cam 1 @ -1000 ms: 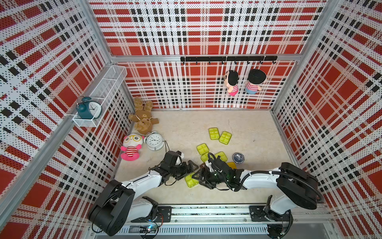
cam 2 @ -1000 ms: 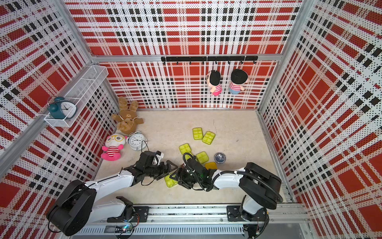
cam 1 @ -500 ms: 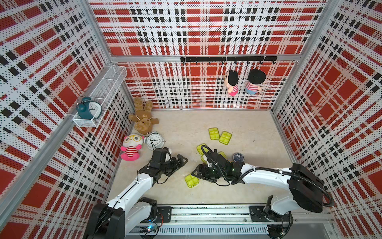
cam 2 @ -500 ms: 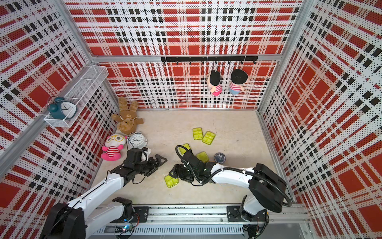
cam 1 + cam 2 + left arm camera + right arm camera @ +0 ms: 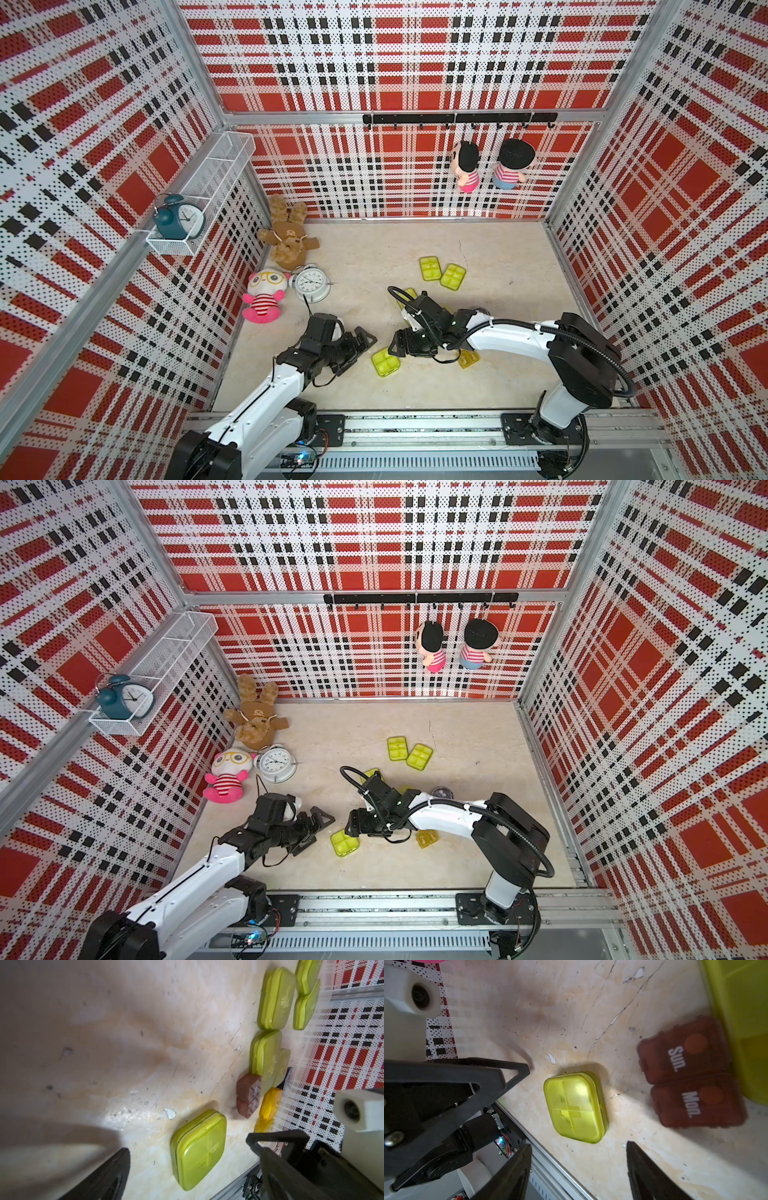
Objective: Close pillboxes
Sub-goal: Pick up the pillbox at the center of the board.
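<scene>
1. Left gripper (image 5: 360, 351) has its jaws spread wide and holds nothing. It sits low, just beside the near lime pillbox (image 5: 385, 362).
2. Right gripper (image 5: 395, 347) is partly spread and also empty, at the opposite edge of that pillbox. In the right wrist view the box lies ahead of the jaws, not between them.
3. That pillbox lies flat on the desk (image 5: 374, 257), close to the front rail. In both wrist views the lid looks seated, so I judge it closed, but I can't confirm the latch.
4. The rest:
   - Two lime pillboxes (image 5: 430, 268) lie side by side farther back.
   - A brown pair marked Sun./Mon. (image 5: 691, 1076) sits near the orange pillbox (image 5: 270, 1103).
   - The amber pillbox (image 5: 467, 358) lies just under the right arm.
   - The round navy pillbox (image 5: 440, 791) is mostly hidden.
   - Others are covered by the right arm, and I can't tell whether they're open or shut.
5. Risks:
   - Both grippers are crowded around one box, so any inward move could make them collide.
   - A sideways nudge could slide the box onto the rail.
   - The right arm and its cable hang low over the cluster, so a sweep could scatter cases or pop lids.
   - A lid that only looks shut could get skipped.
</scene>
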You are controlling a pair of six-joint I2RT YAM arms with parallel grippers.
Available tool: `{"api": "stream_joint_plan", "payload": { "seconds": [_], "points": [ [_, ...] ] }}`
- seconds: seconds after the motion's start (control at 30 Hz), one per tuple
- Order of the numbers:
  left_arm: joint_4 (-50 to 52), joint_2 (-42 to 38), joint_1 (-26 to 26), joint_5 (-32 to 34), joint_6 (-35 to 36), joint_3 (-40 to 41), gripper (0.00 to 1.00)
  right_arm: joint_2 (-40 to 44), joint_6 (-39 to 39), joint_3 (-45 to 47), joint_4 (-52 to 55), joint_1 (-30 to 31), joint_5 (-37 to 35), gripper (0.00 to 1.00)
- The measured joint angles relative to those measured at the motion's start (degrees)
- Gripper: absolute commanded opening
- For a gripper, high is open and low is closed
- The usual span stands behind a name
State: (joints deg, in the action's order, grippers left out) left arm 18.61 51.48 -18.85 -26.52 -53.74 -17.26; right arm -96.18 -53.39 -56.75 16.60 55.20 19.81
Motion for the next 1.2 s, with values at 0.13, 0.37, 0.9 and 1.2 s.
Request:
{"api": "stream_joint_plan", "payload": {
  "seconds": [0.13, 0.37, 0.9, 1.2],
  "points": [
    [-3.45, -1.31, -3.58, -0.46, -3.85, 2.73, 0.94, -2.43, 1.27, -1.2, -0.37, -0.37, 1.7, 0.71],
    [-9.33, -6.62, -5.46, -0.74, -9.62, 8.46, 0.81, -5.92, 1.05, -0.76, -4.57, -0.37, 4.83, 0.7],
    [-20.39, -4.7, -5.68, -3.5, -14.69, 13.64, 0.58, -6.78, -10.97, 13.79, -34.86, -1.03, 12.63, 0.63],
    [-23.37, -4.48, -5.68, -4.37, -15.37, 15.72, 0.46, -8.02, -13.6, 13.68, -38.97, -1.01, 12.79, 0.55]
  ]
}}
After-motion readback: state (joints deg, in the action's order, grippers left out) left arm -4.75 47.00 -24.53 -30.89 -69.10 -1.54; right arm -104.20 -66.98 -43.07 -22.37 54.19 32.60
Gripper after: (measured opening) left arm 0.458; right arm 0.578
